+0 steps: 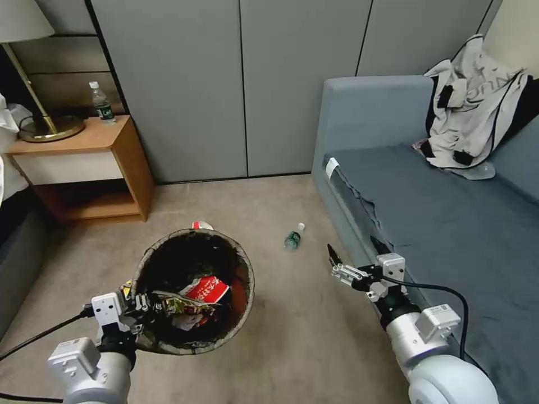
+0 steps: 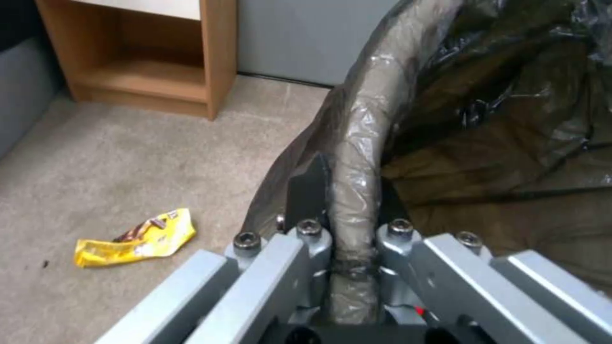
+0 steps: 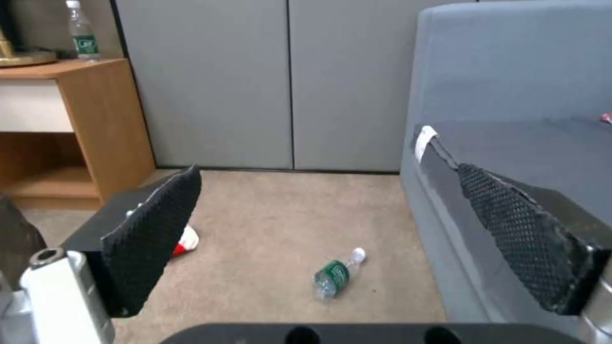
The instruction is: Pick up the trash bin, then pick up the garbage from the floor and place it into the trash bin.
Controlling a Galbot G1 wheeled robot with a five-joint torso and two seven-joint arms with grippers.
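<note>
Your left gripper [image 1: 140, 306] is clamped on the rim of the trash bin [image 1: 247, 269], one finger inside and one outside the dark bag liner [image 2: 510, 119] folded over that rim; the left wrist view shows the rim pinched tight between the jaws. The bin hangs off the carpet [image 1: 292, 336] in front of you on your left side. Inside it lie a red-and-white carton [image 1: 206, 289] and a crumpled snack wrapper [image 1: 177, 306].

Your right gripper [image 1: 353, 252] is spread wide with nothing between its fingers [image 3: 153, 234], held above the carpet close to the front edge of the grey sofa [image 1: 449, 224]. Beyond it, a small clear bottle with a green label [image 3: 336, 274] lies on its side on the carpet, near the sofa's front corner.

A red-and-white piece of litter [image 3: 187, 241] sits on the carpet just past the bin's far rim. A yellow snack wrapper [image 2: 137, 237] lies flat on the carpet beside the bin, on the side toward the wooden nightstand [image 1: 84, 168]. On the nightstand's top stand a water bottle [image 1: 102, 104] and a brass lamp base [image 1: 45, 128].
</note>
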